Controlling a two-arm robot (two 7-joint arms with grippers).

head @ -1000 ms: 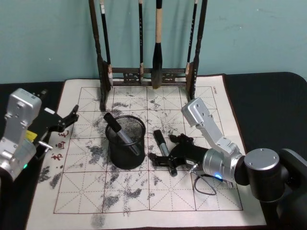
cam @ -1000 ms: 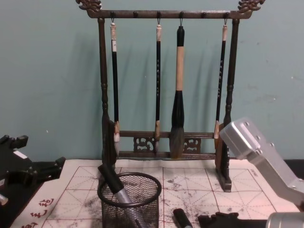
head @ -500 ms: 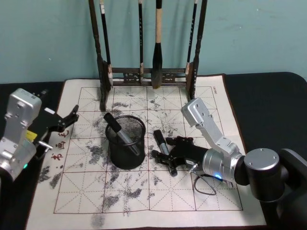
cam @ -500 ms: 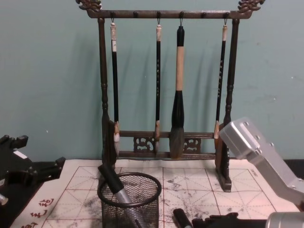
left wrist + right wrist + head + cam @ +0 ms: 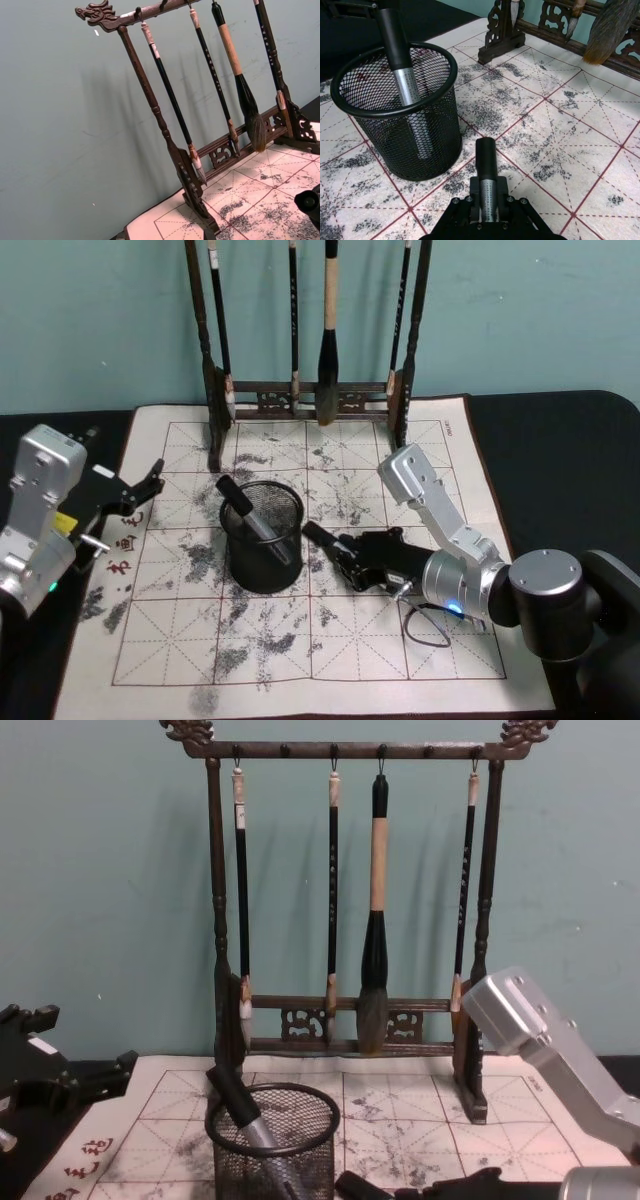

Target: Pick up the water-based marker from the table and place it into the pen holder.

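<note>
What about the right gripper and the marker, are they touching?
Touching. The right wrist view shows the right gripper clamped on both sides of the marker.

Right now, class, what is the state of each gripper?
Left gripper: open, holding nothing.
Right gripper: closed on the marker, beside the pen holder.

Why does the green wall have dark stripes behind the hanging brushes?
Those are shadows. Chest view: the tall dark wooden brush rack and its hanging brushes cast soft shadows on the teal wall, just to their left. Left wrist view: the same soft shadow lies beside the rack's post.
</note>
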